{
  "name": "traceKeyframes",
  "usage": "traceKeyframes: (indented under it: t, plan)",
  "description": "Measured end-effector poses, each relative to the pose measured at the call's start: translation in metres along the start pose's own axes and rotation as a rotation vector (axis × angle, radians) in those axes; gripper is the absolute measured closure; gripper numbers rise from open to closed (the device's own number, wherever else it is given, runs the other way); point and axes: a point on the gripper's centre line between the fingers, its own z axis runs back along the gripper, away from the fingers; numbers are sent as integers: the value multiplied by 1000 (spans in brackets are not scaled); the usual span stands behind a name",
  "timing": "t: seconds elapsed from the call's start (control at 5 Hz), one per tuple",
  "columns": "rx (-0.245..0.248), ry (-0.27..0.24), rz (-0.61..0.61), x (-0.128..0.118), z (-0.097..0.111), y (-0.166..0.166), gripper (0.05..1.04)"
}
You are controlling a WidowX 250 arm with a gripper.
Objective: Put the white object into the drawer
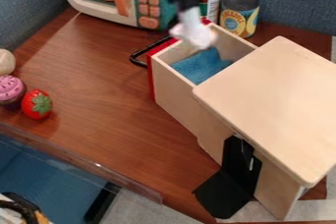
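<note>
We're pinching the lumpy white object (193,32) in our black two-finger gripper (188,11) over the red-fronted wooden drawer (173,91), for dropping imo.

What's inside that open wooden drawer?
A bright blue, soft-looking item lies in the drawer. Anything beneath it is hidden, and the wooden box's top covers the drawer's back part, so I can't tell what is there.

The blue-and-yellow can (238,17) bears the word "PINEAPPLE" in an arc across its front, while the print on the red-and-white can (211,3) beside it is too small to read.
</note>
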Motion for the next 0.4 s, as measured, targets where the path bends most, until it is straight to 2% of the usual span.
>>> traceKeyframes:
  t: [0.2, 0.4]
  plan:
    - [31, 13, -5, 19, -24, -7, 762]
    - [96, 32, -25, 33, -43, -3, 762]
